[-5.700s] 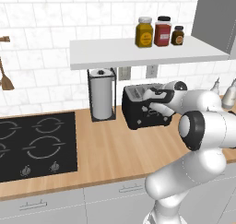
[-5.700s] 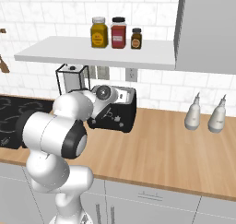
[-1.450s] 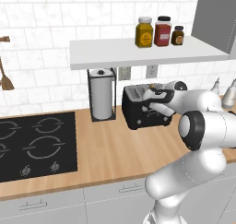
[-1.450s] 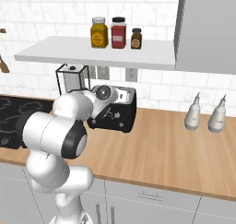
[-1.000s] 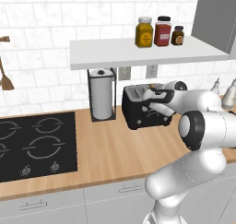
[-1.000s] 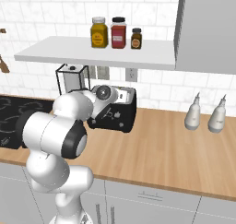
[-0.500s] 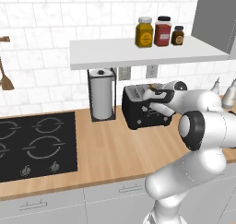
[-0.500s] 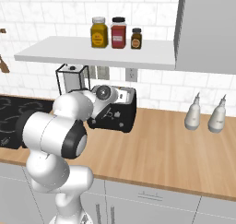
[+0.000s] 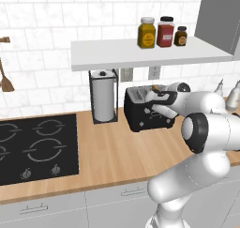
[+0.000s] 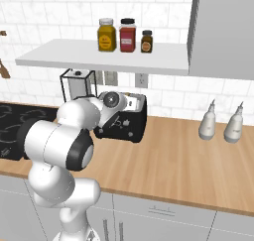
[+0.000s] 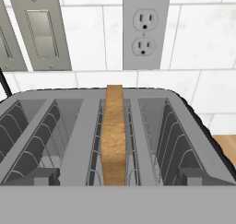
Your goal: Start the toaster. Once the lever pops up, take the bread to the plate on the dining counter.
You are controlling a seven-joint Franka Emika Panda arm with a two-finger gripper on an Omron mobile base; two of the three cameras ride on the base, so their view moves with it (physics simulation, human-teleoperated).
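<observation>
- The gripper [image 9: 157, 100] hangs right above the top of the toaster [image 9: 140, 110]; its fingers are hidden against the black body, so I cannot tell whether they are spread or pressed together, or what exactly they touch.
- From the right base view the white wrist covers the toaster's [image 10: 130, 120] left half.
- The toaster is a black box with rounded corners and a grey metal top, standing on the light-wood worktop [image 9: 112, 152] against the white tiled wall.
- Looking down along the hand, the toaster [image 11: 198, 140] shows four long slots lined with thin wire guards.
- The bread [image 11: 113, 135] stands on edge in the third slot from the left, its rough brown crust facing up, rising a little above the top.
- At 12 o'clock from the bread, on the wall, is a white double socket [image 11: 146, 29]; at 10 o'clock, a grey rocker switch [image 11: 40, 30].
- At 9 o'clock from the toaster stands a paper-towel roll [image 9: 103, 95] in a black wire frame; further along is the black hob [image 9: 33, 147].
- Three jars [image 9: 162, 32] sit on the white shelf above.
</observation>
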